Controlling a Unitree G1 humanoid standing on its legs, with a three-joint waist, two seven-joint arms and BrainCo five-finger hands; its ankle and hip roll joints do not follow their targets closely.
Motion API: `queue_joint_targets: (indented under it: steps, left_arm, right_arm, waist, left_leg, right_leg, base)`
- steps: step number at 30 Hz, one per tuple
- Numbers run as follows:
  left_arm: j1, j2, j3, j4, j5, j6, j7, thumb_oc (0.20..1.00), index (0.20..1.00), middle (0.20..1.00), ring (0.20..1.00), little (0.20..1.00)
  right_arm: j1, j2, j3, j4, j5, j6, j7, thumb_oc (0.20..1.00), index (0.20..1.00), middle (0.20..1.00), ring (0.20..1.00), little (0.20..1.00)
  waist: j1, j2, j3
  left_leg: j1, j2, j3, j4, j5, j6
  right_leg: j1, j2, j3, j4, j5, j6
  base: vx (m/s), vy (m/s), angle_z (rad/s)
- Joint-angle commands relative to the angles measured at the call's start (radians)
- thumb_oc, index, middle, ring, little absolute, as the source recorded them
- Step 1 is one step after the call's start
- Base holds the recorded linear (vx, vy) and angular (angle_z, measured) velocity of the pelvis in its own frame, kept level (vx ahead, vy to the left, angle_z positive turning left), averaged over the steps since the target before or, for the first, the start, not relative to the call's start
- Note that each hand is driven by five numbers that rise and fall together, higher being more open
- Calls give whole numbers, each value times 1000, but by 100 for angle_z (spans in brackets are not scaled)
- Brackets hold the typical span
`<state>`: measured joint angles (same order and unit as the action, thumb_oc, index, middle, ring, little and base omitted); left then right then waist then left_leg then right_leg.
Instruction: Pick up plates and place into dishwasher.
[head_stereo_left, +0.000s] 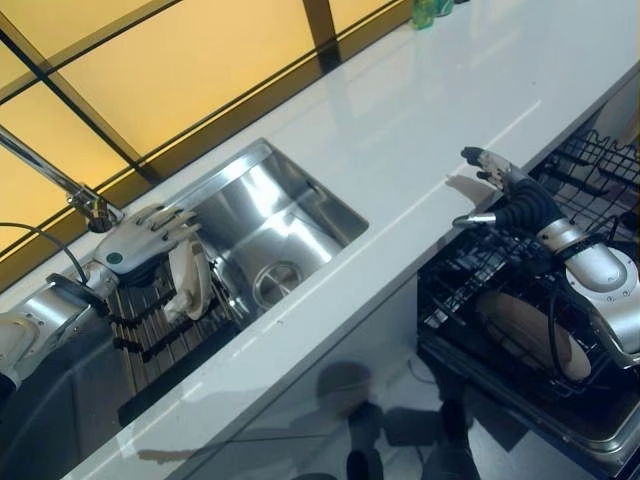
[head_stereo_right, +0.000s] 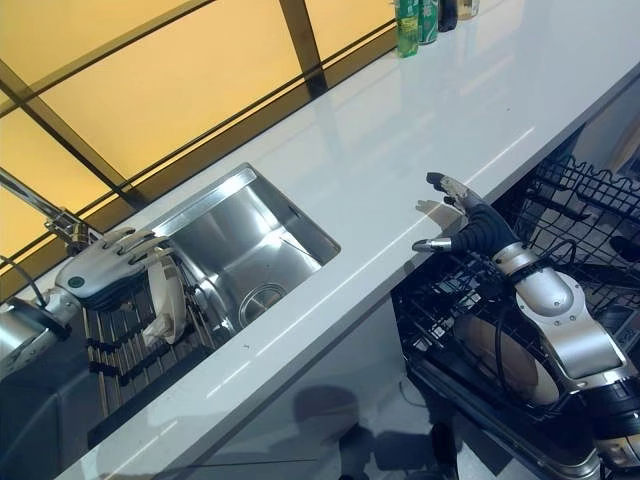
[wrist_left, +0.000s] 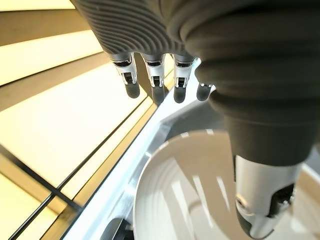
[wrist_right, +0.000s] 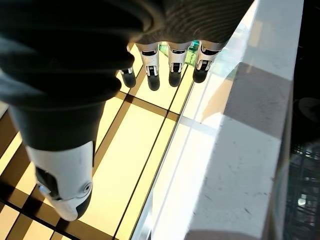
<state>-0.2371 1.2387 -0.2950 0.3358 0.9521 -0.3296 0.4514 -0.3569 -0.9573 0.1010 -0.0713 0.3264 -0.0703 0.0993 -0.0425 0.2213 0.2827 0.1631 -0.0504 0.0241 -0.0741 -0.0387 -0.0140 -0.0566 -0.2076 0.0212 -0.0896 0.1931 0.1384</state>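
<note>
reaching over a plate (head_stereo_left: 186, 280) standing in the rack (head_stereo_left: 150, 335) beside the sink (head_stereo_left: 262, 232), the left hand (head_stereo_left: 145, 240) hovers spread, grasp not yet made, while the right hand (head_stereo_left: 500, 190) waits open above the dishwasher (head_stereo_left: 520, 330), where another plate (head_stereo_left: 530, 335) sits.

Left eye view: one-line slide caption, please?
Left hand open over a plate in the rack beside the sink; right hand open above the dishwasher.
</note>
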Motion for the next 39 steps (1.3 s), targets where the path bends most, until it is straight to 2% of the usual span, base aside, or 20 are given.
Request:
queue_joint_targets:
  steps: [1, 8, 15, 21, 24, 28, 32, 38, 39]
  left_arm:
    - [-17, 41, -27, 71, 27, 55, 52, 1000, 1000, 1000, 1000, 1000]
    - [-77, -3, -81, 117, 17, 99, 109, 1000, 1000, 1000, 1000, 1000]
    - [-154, -33, -117, 147, -5, 192, 184, 1000, 1000, 1000, 1000, 1000]
    - [-204, -44, -128, 180, -11, 277, 238, 1000, 1000, 1000, 1000, 1000]
    - [-247, -46, -145, 189, -1, 311, 223, 1000, 1000, 1000, 1000, 1000]
    - [-288, -69, -174, 230, 28, 317, 185, 1000, 1000, 1000, 1000, 1000]
    - [-259, -83, -169, 296, 16, 342, 115, 1000, 1000, 1000, 1000, 1000]
    - [-161, -100, -131, 388, 10, 313, 111, 1000, 1000, 1000, 1000, 1000]
    - [-152, -103, -124, 395, 8, 312, 125, 922, 922, 922, 922, 922]
  right_arm:
    - [-78, -66, 30, -35, 23, -21, -17, 1000, 1000, 1000, 1000, 1000]
    - [-129, -83, 52, -13, 3, -18, -19, 1000, 1000, 1000, 1000, 1000]
    - [-204, -92, 81, -2, -8, -17, -24, 1000, 1000, 1000, 1000, 1000]
    - [-208, -67, 78, -7, -33, -15, -32, 1000, 1000, 1000, 1000, 1000]
    - [-221, -70, 76, -11, -33, -14, -34, 1000, 1000, 1000, 1000, 1000]
    - [-245, -60, 78, -16, -50, 5, -25, 1000, 1000, 1000, 1000, 1000]
    - [-235, -64, 62, -27, -55, 4, -19, 1000, 1000, 1000, 1000, 1000]
    - [-230, -74, 59, -27, -41, 4, -21, 1000, 1000, 1000, 1000, 1000]
    - [-230, -73, 60, -26, -37, 0, -19, 1000, 1000, 1000, 1000, 1000]
  waist:
    - [-1, -14, -39]
    - [-14, -15, 8]
    - [-19, -28, 74]
    - [-18, -48, 105]
    - [-21, -52, 116]
    - [-23, -50, 121]
    - [-26, -47, 125]
    - [-15, -44, 124]
    - [-15, -44, 125]
  left_leg:
    - [-138, -8, -37, 79, -3, -30]
    - [-170, -8, -29, 98, -9, -36]
    - [-251, -5, -23, 148, -3, -38]
    - [-301, -3, -18, 183, -3, -33]
    - [-319, 0, -15, 188, 0, -34]
    - [-336, 0, -13, 191, 6, -34]
    - [-337, -2, -14, 186, 10, -35]
    - [-333, -1, -20, 177, 15, -36]
    - [-333, -1, -21, 177, 17, -36]
  right_leg:
    - [-58, -108, 4, 198, -152, 69]
    - [-97, -109, 21, 206, -151, 67]
    - [-189, -106, 50, 237, -130, 62]
    - [-233, -107, 55, 251, -114, 61]
    - [-256, -110, 54, 256, -105, 58]
    - [-281, -108, 59, 265, -100, 57]
    - [-281, -109, 60, 258, -93, 56]
    - [-274, -112, 52, 251, -91, 58]
    - [-272, -111, 50, 251, -93, 58]
  base:
    - [4, 48, -1]
    - [-25, 75, -3]
    - [-67, 59, -5]
    - [-16, 15, -9]
    - [-25, 26, -1]
    - [-20, 41, 0]
    - [-2, 8, 0]
    - [-1, 1, -1]
    - [0, 0, 0]
